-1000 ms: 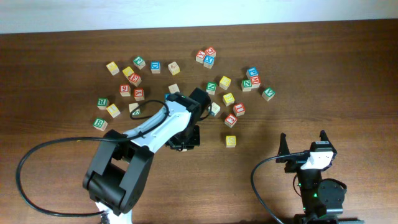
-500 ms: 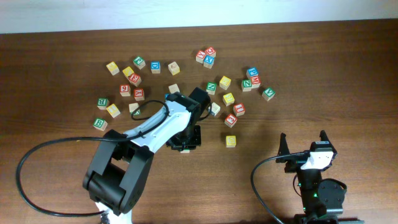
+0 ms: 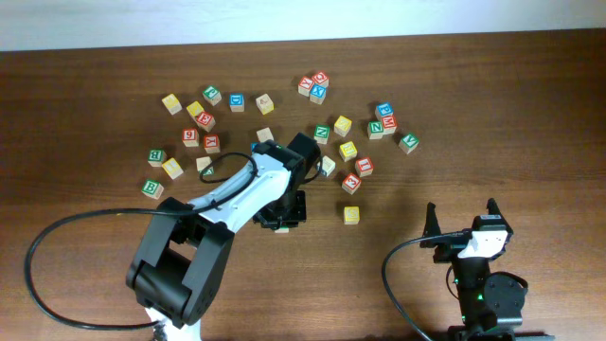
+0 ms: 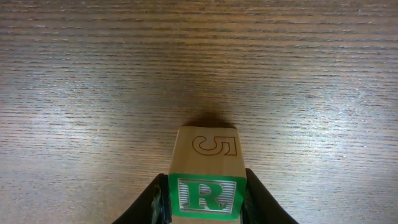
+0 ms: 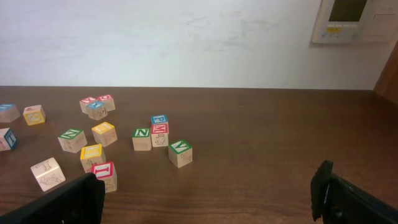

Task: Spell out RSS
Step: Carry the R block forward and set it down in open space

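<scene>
A small pale wooden cube with a green R (image 4: 205, 186) is seen at the lower centre of the left wrist view. It is pinched between the two black fingers (image 4: 258, 202) of the left gripper (image 4: 205, 208), whose jaws are pressed against its left and right sides. The green-framed face with the R is turned to the camera, and an outlined figure 5 is shown on the face above it. Whether the cube rests on the dark brown wooden table (image 3: 492, 114) or is held just above it cannot be told. In the overhead view the left gripper (image 3: 281, 213) is found a little left of the centre of the frame, and the cube is hardly seen under it. A single yellow-faced wooden cube (image 3: 351, 215) lies near it on the right, not touching; its letter is too small to be read. Many other coloured wooden letter cubes (image 3: 322, 134) are scattered in the upper middle of the frame, and which of them bear an S cannot be read. The right gripper (image 3: 462, 220) is placed at the lower right, well apart from all cubes, with its jaws spread wide and nothing between them.
</scene>
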{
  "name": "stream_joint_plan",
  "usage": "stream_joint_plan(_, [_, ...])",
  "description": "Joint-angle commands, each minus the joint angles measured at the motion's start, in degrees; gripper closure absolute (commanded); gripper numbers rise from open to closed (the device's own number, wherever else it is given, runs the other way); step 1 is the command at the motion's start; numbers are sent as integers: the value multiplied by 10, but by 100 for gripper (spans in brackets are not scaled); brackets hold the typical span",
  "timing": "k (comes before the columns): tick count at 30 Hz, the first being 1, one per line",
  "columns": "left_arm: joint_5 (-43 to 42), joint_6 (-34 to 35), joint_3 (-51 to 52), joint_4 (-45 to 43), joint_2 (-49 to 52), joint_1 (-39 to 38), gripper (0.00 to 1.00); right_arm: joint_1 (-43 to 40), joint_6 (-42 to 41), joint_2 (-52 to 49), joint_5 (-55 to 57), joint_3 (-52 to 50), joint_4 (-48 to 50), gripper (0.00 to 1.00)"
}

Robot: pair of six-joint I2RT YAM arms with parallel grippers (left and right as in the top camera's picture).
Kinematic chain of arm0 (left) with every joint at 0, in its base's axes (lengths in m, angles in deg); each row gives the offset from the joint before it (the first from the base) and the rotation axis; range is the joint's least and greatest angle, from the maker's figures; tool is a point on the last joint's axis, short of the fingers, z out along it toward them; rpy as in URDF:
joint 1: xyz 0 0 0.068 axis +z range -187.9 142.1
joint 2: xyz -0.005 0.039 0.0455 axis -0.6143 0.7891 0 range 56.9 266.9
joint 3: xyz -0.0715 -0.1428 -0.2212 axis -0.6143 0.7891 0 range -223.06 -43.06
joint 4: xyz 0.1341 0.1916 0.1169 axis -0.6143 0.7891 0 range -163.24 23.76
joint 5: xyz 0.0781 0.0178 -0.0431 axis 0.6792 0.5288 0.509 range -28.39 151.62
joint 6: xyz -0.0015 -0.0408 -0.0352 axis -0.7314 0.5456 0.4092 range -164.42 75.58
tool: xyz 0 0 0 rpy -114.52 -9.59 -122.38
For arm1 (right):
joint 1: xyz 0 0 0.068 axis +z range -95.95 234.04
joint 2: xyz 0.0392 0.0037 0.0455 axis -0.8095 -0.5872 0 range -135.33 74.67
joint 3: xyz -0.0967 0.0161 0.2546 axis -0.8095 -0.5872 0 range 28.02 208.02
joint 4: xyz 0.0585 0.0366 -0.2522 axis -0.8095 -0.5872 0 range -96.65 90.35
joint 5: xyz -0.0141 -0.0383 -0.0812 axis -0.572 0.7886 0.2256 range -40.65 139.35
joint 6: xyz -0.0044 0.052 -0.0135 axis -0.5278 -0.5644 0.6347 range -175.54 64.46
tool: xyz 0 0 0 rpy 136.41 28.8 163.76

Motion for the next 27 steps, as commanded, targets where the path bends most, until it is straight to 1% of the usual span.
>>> stream_joint_plan(1, [15, 6, 7, -1, 1, 4, 73, -4, -2, 5, 5, -3, -3, 2])
stream_joint_plan(8, [17, 6, 7, -1, 1, 15, 73, -4, -2, 5, 5, -3, -3, 2])
stream_joint_plan(13, [16, 5, 7, -1, 1, 19, 65, -4, -2, 5, 5, -3, -3, 2])
stream_joint_plan(15, [16, 5, 7, -1, 1, 19, 60, -4, -2, 5, 5, -3, -3, 2])
stream_joint_plan(20, [16, 5, 6, 0, 1, 19, 60, -4, -2, 5, 5, -3, -3, 2])
stream_joint_plan(24, [15, -36, -2, 7, 1, 19, 47, -4, -2, 5, 5, -3, -3, 2])
stream_joint_plan(26, [15, -36, -12, 20, 1, 19, 46, -4, -2, 5, 5, -3, -3, 2])
stream_joint_plan(27, [15, -36, -23, 29, 1, 19, 43, -4, -2, 5, 5, -3, -3, 2])
